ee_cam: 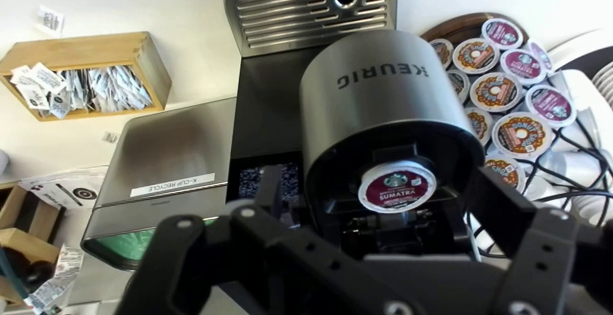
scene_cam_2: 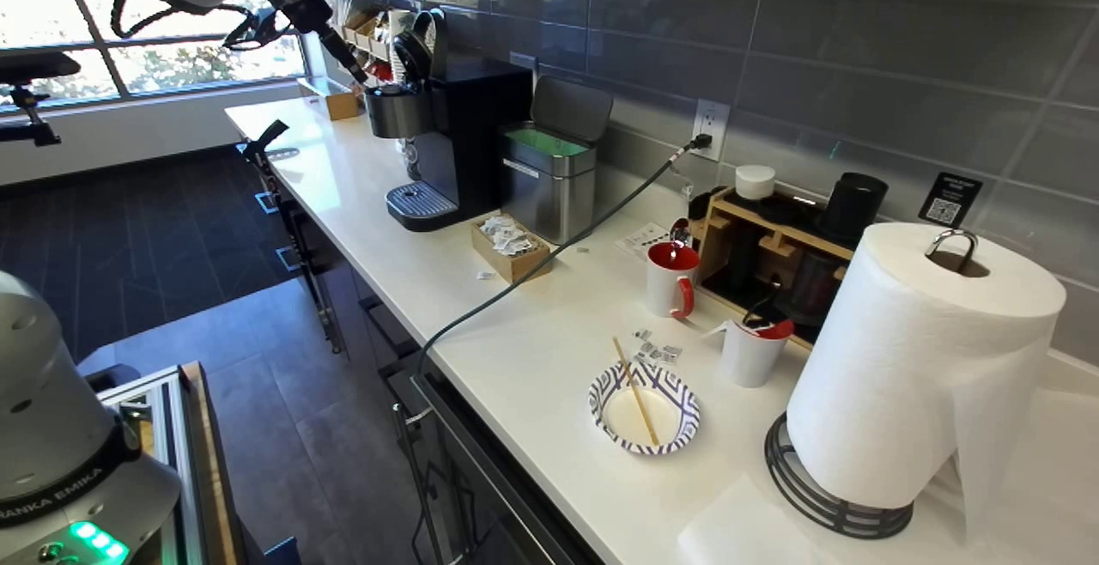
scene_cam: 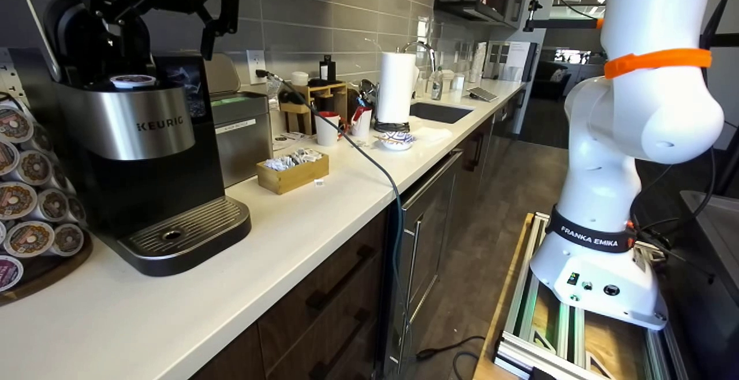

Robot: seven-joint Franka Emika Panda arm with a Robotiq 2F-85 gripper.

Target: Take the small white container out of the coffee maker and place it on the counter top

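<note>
The small white container is a coffee pod with a dark red Sumatra lid (ee_cam: 397, 186). It sits in the open top of the Keurig coffee maker (ee_cam: 378, 80); its pale rim also shows in an exterior view (scene_cam: 133, 81). The coffee maker (scene_cam: 156, 129) stands on the white counter top (scene_cam: 323, 212) with its lid raised. My gripper (ee_cam: 380, 176) is open and empty, its fingers wide apart on either side of the coffee maker's head, not touching the pod. In both exterior views the gripper (scene_cam: 156, 39) (scene_cam_2: 356, 71) is above the pod holder.
A stack of pods (scene_cam: 34, 189) stands beside the coffee maker. A metal recycle bin (scene_cam: 245, 131) with its lid up is on the other side. A wooden packet box (scene_cam: 294, 169), a hanging cable (scene_cam: 369, 157), mugs (scene_cam_2: 670, 282) and a paper towel roll (scene_cam_2: 919, 367) are farther along.
</note>
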